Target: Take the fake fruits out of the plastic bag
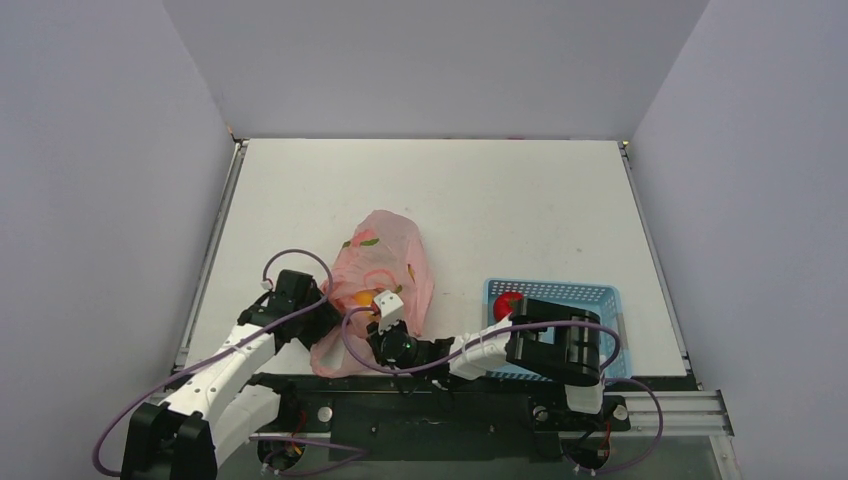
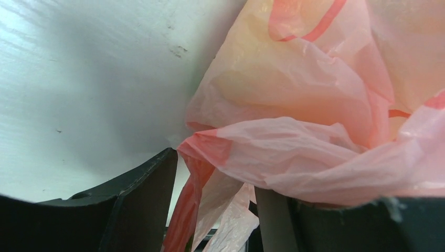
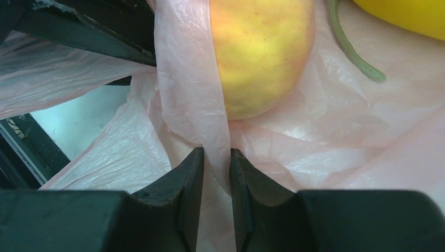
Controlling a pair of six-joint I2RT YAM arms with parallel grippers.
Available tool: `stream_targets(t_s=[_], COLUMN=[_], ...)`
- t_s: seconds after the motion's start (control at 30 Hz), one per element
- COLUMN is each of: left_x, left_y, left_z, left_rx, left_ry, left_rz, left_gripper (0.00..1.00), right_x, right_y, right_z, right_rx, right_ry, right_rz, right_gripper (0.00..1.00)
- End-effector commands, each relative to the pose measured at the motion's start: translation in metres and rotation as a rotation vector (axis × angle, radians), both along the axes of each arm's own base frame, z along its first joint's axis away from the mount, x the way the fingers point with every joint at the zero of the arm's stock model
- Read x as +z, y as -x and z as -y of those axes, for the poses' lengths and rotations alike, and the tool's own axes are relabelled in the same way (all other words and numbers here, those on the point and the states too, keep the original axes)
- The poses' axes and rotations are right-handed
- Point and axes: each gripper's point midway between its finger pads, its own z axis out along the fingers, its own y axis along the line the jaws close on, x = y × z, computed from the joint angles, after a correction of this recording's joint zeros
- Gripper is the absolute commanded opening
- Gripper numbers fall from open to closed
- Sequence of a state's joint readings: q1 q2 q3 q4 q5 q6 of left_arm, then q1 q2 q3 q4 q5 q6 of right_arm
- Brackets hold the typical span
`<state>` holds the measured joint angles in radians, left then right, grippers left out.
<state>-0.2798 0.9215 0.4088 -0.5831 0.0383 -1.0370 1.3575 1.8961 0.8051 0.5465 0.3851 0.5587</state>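
Observation:
The pink plastic bag lies near the table's front, its mouth toward the arms. My right gripper is at the mouth; in the right wrist view its jaws are slightly apart with a fold of the bag film between them. Just beyond, inside the bag, lie the orange-yellow peach and a yellow banana. My left gripper is at the bag's left edge; in the left wrist view its jaws stand apart with strands of the bag hanging between them. The red tomato sits in the basket. The melon is hidden.
The blue perforated basket stands at the front right, partly under my right arm. A thin green stem-like piece lies inside the bag beside the peach. Grey walls enclose the table on three sides.

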Motion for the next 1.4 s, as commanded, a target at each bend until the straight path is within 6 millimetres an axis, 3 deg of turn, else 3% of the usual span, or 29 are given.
stream_targets(t_s=[0.0,0.13,0.17,0.3,0.43,0.83,0.9,1.07,1.13,1.3,1.37], left_x=[0.013,0.031,0.042,0.065,0.085,0.063,0.049,0.020,0.010,-0.006,-0.008], left_y=[-0.015,-0.004,-0.002,0.009,0.008,-0.041,-0.041,-0.028,-0.021,-0.004,-0.002], left_z=[0.015,0.035,0.038,0.035,0.038,0.031,0.028,0.019,0.009,-0.014,-0.021], left_rx=[-0.029,-0.086,-0.100,-0.092,-0.107,-0.069,-0.059,-0.047,-0.039,-0.006,-0.009], left_ry=[0.078,0.217,0.249,0.279,0.308,0.194,0.167,0.108,0.054,-0.069,-0.109], left_rz=[0.077,0.147,0.191,0.267,0.337,0.383,0.346,0.245,0.206,0.101,0.091], left_gripper=[0.51,0.51,0.51,0.54,0.56,0.58,0.51,0.15,0.05,0.00,0.00], right_x=[-0.002,0.010,0.015,0.033,0.041,0.041,0.038,0.046,0.047,0.069,0.081], right_y=[0.001,-0.002,0.005,0.011,0.009,0.012,0.014,0.017,0.008,-0.016,-0.027], right_z=[0.000,-0.002,-0.006,-0.017,-0.024,-0.035,-0.036,-0.026,-0.018,-0.001,0.006], right_rx=[0.021,0.055,0.103,0.165,0.170,0.185,0.189,0.175,0.131,0.045,0.004], right_ry=[-0.021,-0.102,-0.127,-0.199,-0.224,-0.242,-0.233,-0.231,-0.213,-0.174,-0.166], right_rz=[-0.067,-0.144,-0.179,-0.264,-0.273,-0.270,-0.271,-0.255,-0.234,-0.175,-0.140], right_gripper=[0.22,0.23,0.25,0.34,0.36,0.35,0.35,0.36,0.36,0.40,0.47])
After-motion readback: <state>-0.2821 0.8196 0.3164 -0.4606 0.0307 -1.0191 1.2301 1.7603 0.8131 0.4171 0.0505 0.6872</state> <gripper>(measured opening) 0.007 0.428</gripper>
